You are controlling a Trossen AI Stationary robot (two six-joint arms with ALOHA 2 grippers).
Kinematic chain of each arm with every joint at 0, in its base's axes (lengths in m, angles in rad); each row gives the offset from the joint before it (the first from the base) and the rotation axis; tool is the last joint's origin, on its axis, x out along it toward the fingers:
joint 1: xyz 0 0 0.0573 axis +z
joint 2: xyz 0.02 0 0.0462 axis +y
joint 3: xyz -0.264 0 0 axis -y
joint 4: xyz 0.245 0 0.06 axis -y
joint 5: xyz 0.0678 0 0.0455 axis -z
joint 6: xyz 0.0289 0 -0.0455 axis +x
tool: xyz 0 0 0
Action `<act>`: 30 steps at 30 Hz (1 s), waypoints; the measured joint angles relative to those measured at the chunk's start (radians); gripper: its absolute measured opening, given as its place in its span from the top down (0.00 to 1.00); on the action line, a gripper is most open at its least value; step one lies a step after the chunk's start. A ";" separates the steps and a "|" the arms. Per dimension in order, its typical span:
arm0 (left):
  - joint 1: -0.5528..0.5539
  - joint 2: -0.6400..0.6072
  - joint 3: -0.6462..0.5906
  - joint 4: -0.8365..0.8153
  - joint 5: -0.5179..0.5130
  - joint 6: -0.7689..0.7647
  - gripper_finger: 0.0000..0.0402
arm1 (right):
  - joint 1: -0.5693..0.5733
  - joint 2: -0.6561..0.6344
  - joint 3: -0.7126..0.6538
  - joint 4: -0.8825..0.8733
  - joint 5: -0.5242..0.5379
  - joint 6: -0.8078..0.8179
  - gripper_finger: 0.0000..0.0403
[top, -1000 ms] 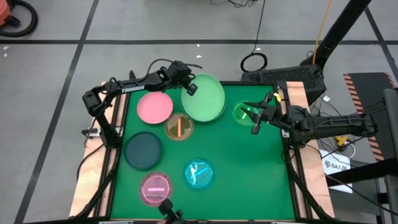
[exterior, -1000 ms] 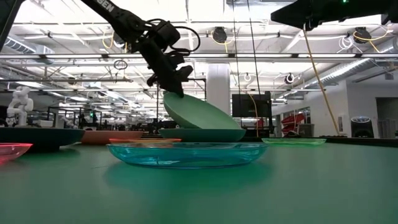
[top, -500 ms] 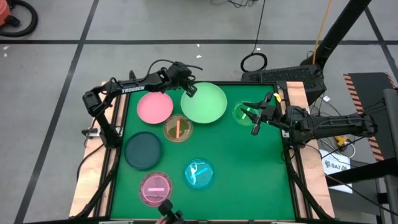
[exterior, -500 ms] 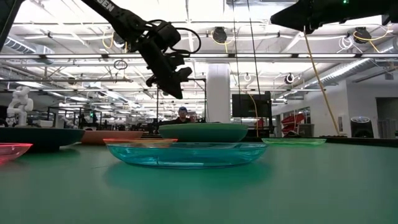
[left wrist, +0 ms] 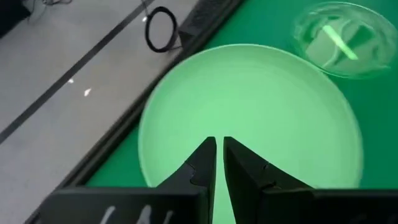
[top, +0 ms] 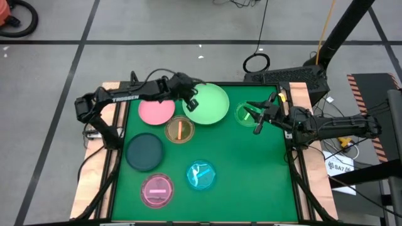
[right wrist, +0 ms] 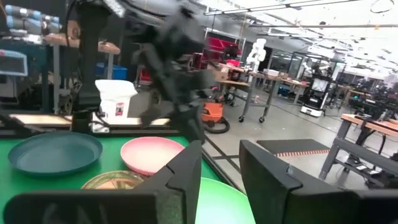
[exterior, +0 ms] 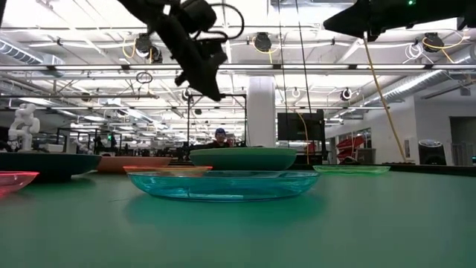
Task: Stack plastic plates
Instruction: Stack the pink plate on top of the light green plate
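The large light-green plate (top: 209, 104) (left wrist: 261, 106) lies flat at the far middle of the green table. From the side it looks dark green (exterior: 242, 158), and I cannot tell what is under it. My left gripper (top: 191, 102) (exterior: 210, 91) (left wrist: 219, 148) hangs above the plate's left rim, its fingers shut to a narrow slit and holding nothing. My right gripper (top: 256, 119) (right wrist: 221, 167) is open and hovers over the small green plate (top: 247, 114) (left wrist: 339, 38). The pink (top: 156, 110), amber (top: 180, 129), dark teal (top: 145, 151), cyan (top: 201, 176) and magenta (top: 157, 189) plates lie singly on the table.
A black frame (top: 300, 100) borders the green mat. The cyan plate (exterior: 223, 184) stands nearest the low camera. Bare mat lies on the right half of the table (top: 264, 169). A coiled cable (top: 256, 63) and floor lie past the far edge.
The light-green plate was tilted, with its left rim held up by my left gripper. It has dropped flat onto the plate under it. My left gripper has let go of the rim and risen clear of it. My right arm has kept still.
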 joint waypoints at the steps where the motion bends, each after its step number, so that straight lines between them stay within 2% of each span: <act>1: -0.024 -0.019 -0.020 0.004 -0.015 -0.004 0.91 | 0.000 0.004 0.000 0.006 0.000 0.004 0.75; 6: -0.158 -0.172 -0.250 0.089 -0.061 -0.072 0.91 | 0.000 0.045 0.000 0.082 -0.009 0.016 0.75; 9: -0.226 -0.303 -0.392 0.198 -0.064 -0.102 0.91 | 0.000 0.086 0.000 0.127 -0.075 0.039 0.75; 13: -0.293 -0.469 -0.502 0.255 -0.049 -0.083 0.91 | 0.016 0.167 0.026 0.159 -0.154 0.131 0.75; 17: -0.370 -0.603 -0.553 0.268 -0.037 -0.037 0.91 | 0.060 0.285 0.099 0.198 -0.229 0.185 0.75; 21: -0.411 -0.689 -0.560 0.251 -0.038 0.029 0.91 | 0.097 0.405 0.239 0.169 -0.232 0.210 0.75; 26: -0.427 -0.752 -0.560 0.193 -0.038 0.095 0.91 | 0.115 0.522 0.399 -0.037 -0.136 0.283 0.75; 30: -0.416 -0.784 -0.560 0.156 -0.038 0.113 0.91 | 0.106 0.580 0.474 -0.200 -0.047 0.380 0.75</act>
